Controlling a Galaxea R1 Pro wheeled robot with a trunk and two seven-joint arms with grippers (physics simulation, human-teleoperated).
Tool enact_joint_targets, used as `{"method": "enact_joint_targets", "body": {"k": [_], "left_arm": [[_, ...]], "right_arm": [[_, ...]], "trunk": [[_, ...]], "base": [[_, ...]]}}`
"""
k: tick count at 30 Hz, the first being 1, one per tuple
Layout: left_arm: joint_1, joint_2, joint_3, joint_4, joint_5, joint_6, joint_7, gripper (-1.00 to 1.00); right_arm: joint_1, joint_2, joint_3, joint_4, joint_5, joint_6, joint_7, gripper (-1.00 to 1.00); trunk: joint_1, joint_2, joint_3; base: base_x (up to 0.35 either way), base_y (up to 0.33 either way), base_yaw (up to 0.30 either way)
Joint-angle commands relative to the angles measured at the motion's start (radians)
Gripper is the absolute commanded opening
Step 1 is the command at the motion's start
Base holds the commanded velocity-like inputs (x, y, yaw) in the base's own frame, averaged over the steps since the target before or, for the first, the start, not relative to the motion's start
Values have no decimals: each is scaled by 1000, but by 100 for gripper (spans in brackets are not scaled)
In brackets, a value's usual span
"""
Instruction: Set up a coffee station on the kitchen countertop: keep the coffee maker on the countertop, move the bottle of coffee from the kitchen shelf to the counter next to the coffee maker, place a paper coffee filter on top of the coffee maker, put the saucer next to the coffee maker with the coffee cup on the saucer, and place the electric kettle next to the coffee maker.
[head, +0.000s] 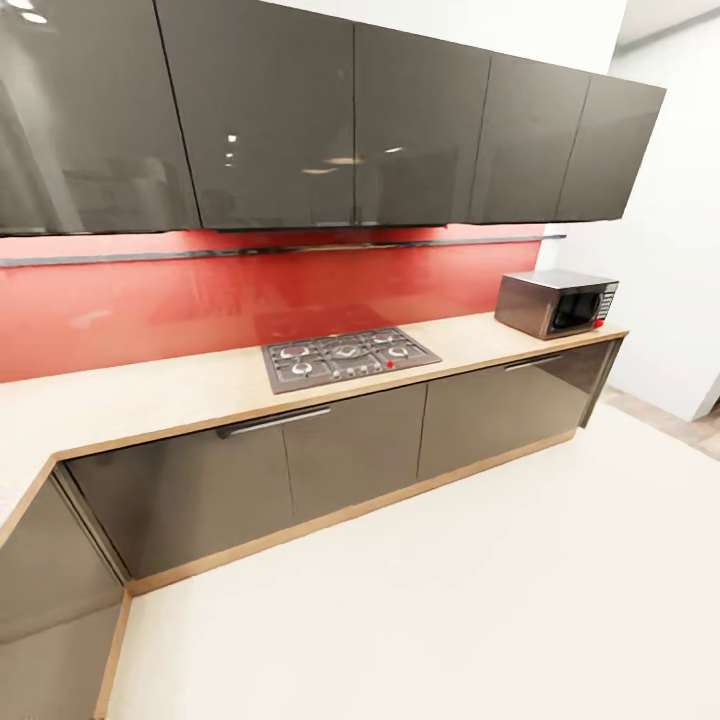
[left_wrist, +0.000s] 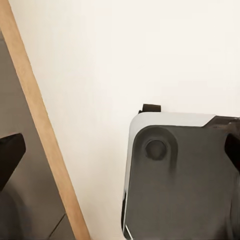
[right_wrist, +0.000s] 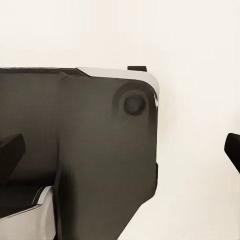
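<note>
- Progress: looks like nothing placed yet. Bench (head: 150, 395) carries a hob (head: 348, 358) near centre and a microwave (head: 556, 302) at 3 o'clock; no coffee maker, bottle, filter, saucer, cup or kettle on this stretch.
- Robot seems in transit, facing the cabinets (head: 330, 110); task items are somewhere out of frame.
- Left gripper (left_wrist: 120, 155): fingertips at opposite frame edges, spread wide, holding nothing, over floor (left_wrist: 150, 50) and the robot base (left_wrist: 185, 180).
- Right gripper (right_wrist: 120, 152): same, wide and empty.
</note>
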Motion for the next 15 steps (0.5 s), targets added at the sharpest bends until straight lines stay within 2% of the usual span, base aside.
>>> {"method": "enact_joint_targets", "body": {"k": [1,6,15], "left_arm": [[-2,0,-8,4,7,-6,1,100],[-2,3,-7,4,8,-7,1,100],[-2,-2,-8,4,7,-6,2,100]], "right_arm": [[-1,0,0,0,1,-1,0,100],[-1,0,1,-1,1,-1,0,100],[-1,1,1,-1,2,-2,2,100]], "trunk": [[1,-2,-3],[1,-2,-9],[1,-2,-11]], "base": [[18,0,184],[161,0,166],[318,0,48]]}}
